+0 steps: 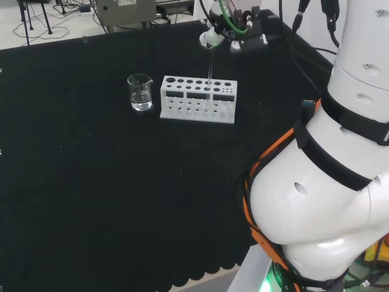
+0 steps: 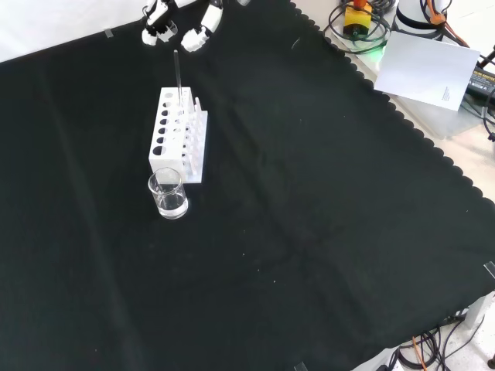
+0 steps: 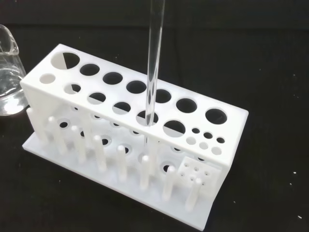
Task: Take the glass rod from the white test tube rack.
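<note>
In my head view, going left to right, I see a beaker [image 1: 140,92] with some clear liquid low in it, standing on the table [image 1: 91,194] just beside the left end of the rack [image 1: 198,99]. The rack is white, with two rows of round holes along its top and a cluster of small holes at one end. The rod [image 1: 210,73] stands upright in a hole of the rack's front row, right of the middle, and runs straight up toward the hand [image 1: 211,38], which hangs above the rack near the table's far edge. The white fingers [image 1: 207,40] are still just above the rod's top end, not touching it. Further right, my arm's big white links [image 1: 322,201] stand in front

In my front view the beaker [image 2: 168,193] sits nearest me, touching or almost touching the rack's [image 2: 179,135] near end. The rod [image 2: 178,73] rises from the rack's far end, and its tip stops just below the hand [image 2: 178,27] at the top edge. Two black and white fingers [image 2: 195,34] point down either side of the rod's tip, a little apart from each other

In my wrist view the rod [image 3: 153,67] passes down through a top hole of the rack [image 3: 130,130] and its lower end reaches the base plate. The beaker [image 3: 8,72] shows at the rack's far corner
</note>
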Available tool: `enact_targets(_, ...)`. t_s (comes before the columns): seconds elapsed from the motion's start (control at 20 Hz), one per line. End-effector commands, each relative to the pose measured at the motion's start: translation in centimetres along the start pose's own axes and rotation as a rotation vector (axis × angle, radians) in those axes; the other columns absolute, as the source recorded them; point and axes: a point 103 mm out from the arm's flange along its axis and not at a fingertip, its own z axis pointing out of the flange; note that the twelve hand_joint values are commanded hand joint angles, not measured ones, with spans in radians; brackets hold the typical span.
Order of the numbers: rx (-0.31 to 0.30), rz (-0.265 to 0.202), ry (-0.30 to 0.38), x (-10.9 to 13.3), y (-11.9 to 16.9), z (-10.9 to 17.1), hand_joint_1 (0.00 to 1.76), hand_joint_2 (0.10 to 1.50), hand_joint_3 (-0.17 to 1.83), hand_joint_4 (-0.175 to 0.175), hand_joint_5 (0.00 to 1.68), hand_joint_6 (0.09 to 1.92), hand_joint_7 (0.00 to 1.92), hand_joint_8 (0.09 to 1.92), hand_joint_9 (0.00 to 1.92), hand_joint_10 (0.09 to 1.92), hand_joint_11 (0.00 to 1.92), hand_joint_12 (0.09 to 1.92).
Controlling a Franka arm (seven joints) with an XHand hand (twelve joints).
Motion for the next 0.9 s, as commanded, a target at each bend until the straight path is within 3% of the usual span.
enact_targets(0.05,0.013,-0.011,-0.003,0.2,0.5,1.5,0.61,0.99,0.51,-0.175,0.31,0.69,0.75,1.02,0.99,0.92,0.6,1.36)
enact_targets(0.5,0.032,-0.028,0.001,0.4,1.5,3.2,0.63,0.99,0.51,-0.175,0.33,0.8,0.79,1.03,1.03,0.93,0.6,1.36)
enact_targets(0.9,0.025,-0.048,-0.016,0.6,1.8,3.4,0.77,0.99,0.52,-0.175,0.44,0.92,0.88,1.02,1.24,0.91,0.68,1.32)
